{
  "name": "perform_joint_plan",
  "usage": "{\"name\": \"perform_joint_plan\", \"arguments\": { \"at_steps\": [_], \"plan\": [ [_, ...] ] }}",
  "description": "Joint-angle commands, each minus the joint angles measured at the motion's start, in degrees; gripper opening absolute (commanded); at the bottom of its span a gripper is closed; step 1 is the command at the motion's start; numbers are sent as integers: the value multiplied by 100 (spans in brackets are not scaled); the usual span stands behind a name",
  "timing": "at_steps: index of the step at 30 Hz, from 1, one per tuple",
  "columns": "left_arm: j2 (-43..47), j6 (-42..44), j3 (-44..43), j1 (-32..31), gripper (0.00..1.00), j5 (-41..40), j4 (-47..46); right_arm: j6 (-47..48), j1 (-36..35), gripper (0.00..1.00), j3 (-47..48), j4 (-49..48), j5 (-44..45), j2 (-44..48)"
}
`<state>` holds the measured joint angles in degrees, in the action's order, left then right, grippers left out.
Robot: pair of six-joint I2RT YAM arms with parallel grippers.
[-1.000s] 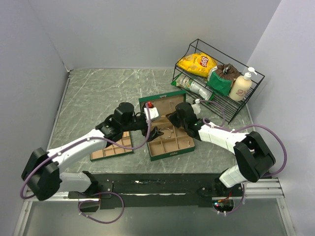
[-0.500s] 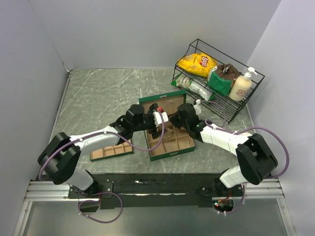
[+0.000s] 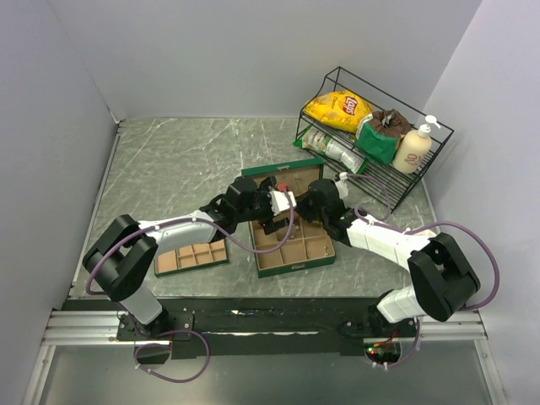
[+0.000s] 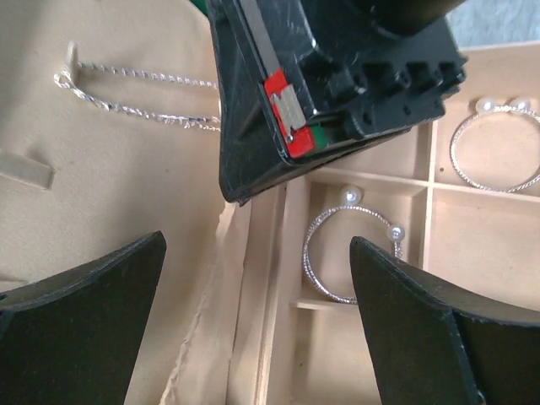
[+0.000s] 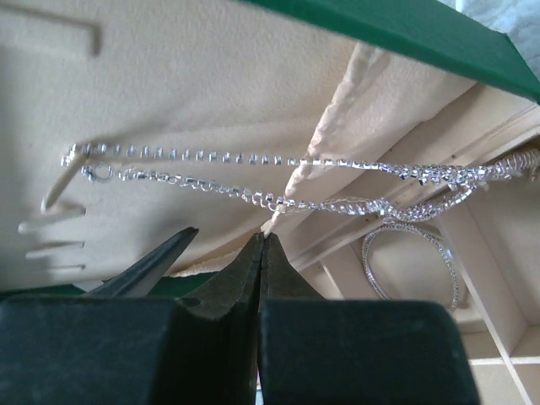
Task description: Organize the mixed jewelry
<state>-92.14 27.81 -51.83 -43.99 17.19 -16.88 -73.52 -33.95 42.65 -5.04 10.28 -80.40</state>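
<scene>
The green box [image 3: 291, 267] lies open mid-table. A fine silver chain [image 5: 253, 181] hangs doubled across its tan lid lining and also shows in the left wrist view [image 4: 135, 93]. A silvery bangle with two pearls [image 4: 348, 253] lies in one compartment, and a second bangle [image 4: 498, 152] in the compartment to its upper right in that view. My right gripper [image 5: 264, 236] is shut, its tips pinching the loose ragged edge of the lining [image 5: 337, 110] just below the chain. My left gripper [image 4: 257, 245] is open and empty, hovering over the box next to the right gripper [image 4: 337, 76].
The flat tan divided tray [image 3: 190, 256] lies left of the box. A black wire rack [image 3: 384, 181] at the back right holds a yellow chips bag [image 3: 337, 108], a green packet and a soap bottle [image 3: 413, 148]. Walls close in left and right.
My left arm moved lower over the green box, beside the right gripper. The right gripper stayed at the lid, and the box shifted slightly.
</scene>
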Motion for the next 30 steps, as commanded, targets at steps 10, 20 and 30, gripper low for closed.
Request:
{"name": "perform_joint_plan", "arguments": {
  "at_steps": [10, 20, 30],
  "plan": [
    [-225, 40, -301, -31, 98, -32, 220, 83, 82, 0, -47, -190, 35, 192],
    [-551, -65, -635, -145, 97, -40, 264, 92, 82, 0, -55, -217, -18, 156],
    [-568, -250, -415, -145, 78, -418, 291, 118, 152, 0, -126, -155, 53, 306]
  ]
}}
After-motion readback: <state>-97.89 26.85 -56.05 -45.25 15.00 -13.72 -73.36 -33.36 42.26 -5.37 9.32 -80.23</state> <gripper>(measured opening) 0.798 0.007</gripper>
